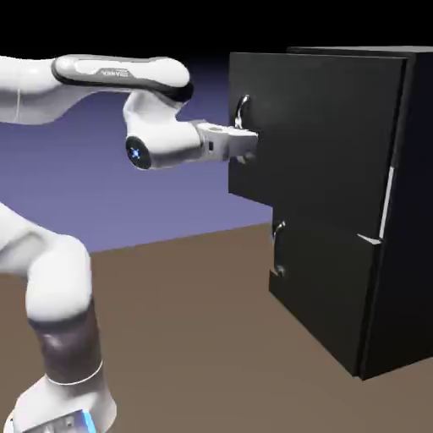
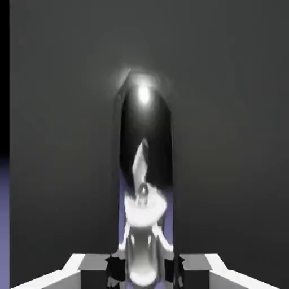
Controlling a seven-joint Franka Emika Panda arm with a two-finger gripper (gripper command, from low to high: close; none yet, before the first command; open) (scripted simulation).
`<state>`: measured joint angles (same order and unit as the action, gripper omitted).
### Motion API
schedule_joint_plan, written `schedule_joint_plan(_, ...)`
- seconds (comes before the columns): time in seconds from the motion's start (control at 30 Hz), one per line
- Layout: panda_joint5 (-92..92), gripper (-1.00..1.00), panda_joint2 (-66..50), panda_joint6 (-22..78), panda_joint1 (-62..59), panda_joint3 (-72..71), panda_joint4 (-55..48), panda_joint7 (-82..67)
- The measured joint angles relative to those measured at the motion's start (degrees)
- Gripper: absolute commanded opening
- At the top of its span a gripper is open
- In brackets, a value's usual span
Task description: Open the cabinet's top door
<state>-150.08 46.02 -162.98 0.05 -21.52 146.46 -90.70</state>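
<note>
Gripper (image 1: 246, 150) first, nearest to us: it reaches level from the exterior view's left, and its fingers are pressed together on the handle (image 1: 243, 112) of the top door (image 1: 317, 139). In the hand view that handle (image 2: 145, 186) fills the middle, a shiny curved bar running up and away from between the two fingertips (image 2: 79, 268), so the pinch looks centred on it and low on the bar.

Now the relation that matters. The handle's long axis stands upright, and the gripper meets it square on, from in front of the panel. The door sits just beyond the fingers, and it's already swung a little: its handle edge stands proud of the cabinet (image 1: 397, 220), while the lower door (image 1: 326, 287) lies further back, with its own handle (image 1: 277, 249) untouched.

So, by my reading, the hinge is on the far side, toward the exterior view's right, and the free edge is the one in hand. Pulling straight back won't do for long; the hand must sweep an arc round that hinge, turning with the panel, or the bar could slip from the pinch.
</note>
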Motion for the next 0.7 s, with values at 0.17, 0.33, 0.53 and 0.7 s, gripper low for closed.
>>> schedule_joint_plan(0.17, 12.3, -1.0, 5.3, 0.8, 9.8, 9.7, 5.7, 6.0)
schedule_joint_plan(0.33, 24.8, -1.0, 11.1, 0.7, 17.6, 17.9, 10.3, 12.2)
schedule_joint_plan(0.53, 39.8, -1.0, 18.0, 0.4, 23.8, 25.3, 14.7, 20.9)
schedule_joint_plan(0.7, 52.2, -1.0, 23.3, 2.5, 24.9, 29.5, 18.1, 29.5)
